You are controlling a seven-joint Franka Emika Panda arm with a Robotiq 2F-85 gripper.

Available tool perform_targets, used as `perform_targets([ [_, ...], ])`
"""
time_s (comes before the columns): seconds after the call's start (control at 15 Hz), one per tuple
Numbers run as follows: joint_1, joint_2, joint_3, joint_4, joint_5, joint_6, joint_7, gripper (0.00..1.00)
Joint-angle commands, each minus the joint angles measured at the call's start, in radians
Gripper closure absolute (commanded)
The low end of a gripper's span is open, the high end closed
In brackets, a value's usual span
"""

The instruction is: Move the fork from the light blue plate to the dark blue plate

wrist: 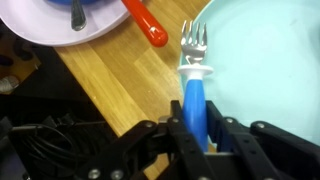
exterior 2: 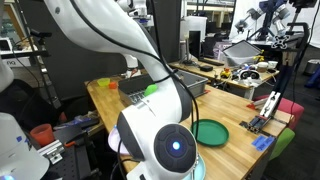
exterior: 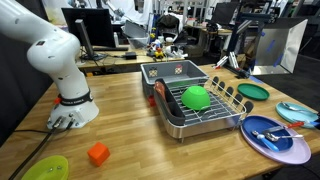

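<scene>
My gripper (wrist: 195,135) is clamped on the blue handle of the fork (wrist: 195,85). In the wrist view the two jaws press in on either side of the handle, with no gap that I can see. The silver tines point away from me and lie over the near edge of the light blue plate (wrist: 270,70). I cannot tell whether the fork touches the plate or hangs just above it.

A strip of wooden table (wrist: 120,80) separates this plate from the dark blue plate (wrist: 40,32). The pale lavender rim of a larger plate under the dark blue one shows at the upper left of the wrist view. A red-orange handle (wrist: 147,24) juts over that rim, and a silver utensil (wrist: 78,10) lies farther in.

In an exterior view the two plates sit side by side at the table's far end, the light blue plate (exterior: 303,107) behind the dark blue plate (exterior: 290,152). They lie to the right of the dish rack (exterior: 200,118), which holds a green bowl (exterior: 196,97). My gripper is outside the first exterior view.
</scene>
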Motion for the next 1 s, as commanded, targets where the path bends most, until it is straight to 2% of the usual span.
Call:
perform_targets([
  [0.0, -0.024, -0.028, 0.007, -0.007, 0.035, -0.016, -0.05, 0.93],
  [0.47, -0.001, -0.116, -0.003, -0.074, -0.002, 0.026, -0.202, 0.93],
  [0.73, 0.067, -0.215, 0.001, -0.172, -0.07, 0.084, -0.302, 0.93],
  [0.93, 0.124, -0.296, 0.014, -0.244, -0.127, 0.134, -0.323, 0.93],
])
